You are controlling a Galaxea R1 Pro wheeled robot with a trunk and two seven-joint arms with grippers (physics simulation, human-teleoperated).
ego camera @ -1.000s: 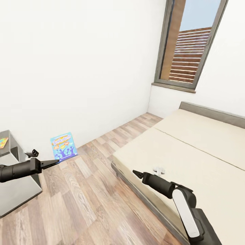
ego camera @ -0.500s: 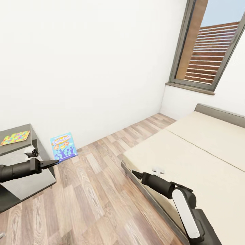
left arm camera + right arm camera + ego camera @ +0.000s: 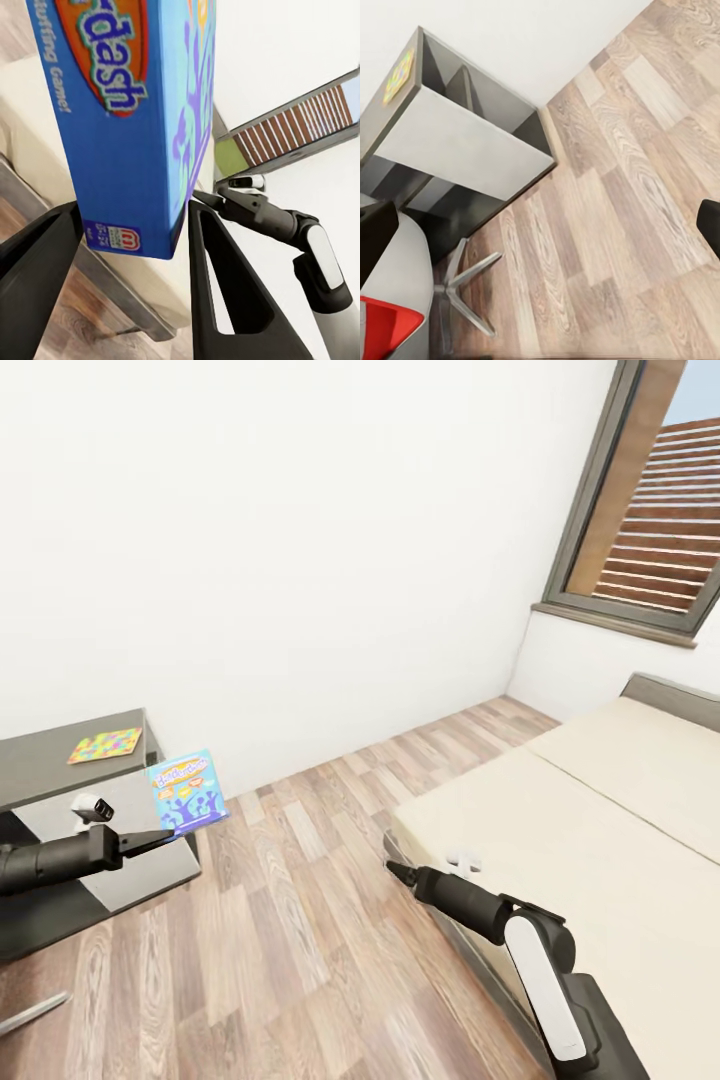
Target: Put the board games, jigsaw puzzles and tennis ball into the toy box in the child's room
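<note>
Holding a blue board game [image 3: 187, 792] upright in the left tool [image 3: 165, 838], the robot faces a white wall with the wood-plank floor [image 3: 300, 920] below. The left wrist view makes the grip pretty clear: the box [image 3: 127, 112] sits between the two dark fingers [image 3: 225, 292], which press on its lower edge from either side, so that tool is clamped on the game. The cover has purple cartoon shapes and an orange logo patch on blue.

Over on the left side of the head view there's the bench [image 3: 60, 755], dark grey on top with a white drawer front lower down. A jigsaw puzzle [image 3: 105, 744] lies flat on the top, near the back corner, all pastel yellow, pink, blue and green squares. The same puzzle [image 3: 399, 75] also turns up small in the right wrist view, on the bench's top by the wall.

The right tool [image 3: 398, 873] hangs out over the floor, just off the near corner of the bed [image 3: 600, 830]. Its tip looks like one thin dark point from the head, while the right wrist view has one finger [image 3: 376, 229] at each edge of the frame, so it's spread wide with nothing in it.

The bed is plain cream, and a window [image 3: 650, 510] sits in the far right corner. A chair's metal base [image 3: 465, 289] shows by the bench.
</note>
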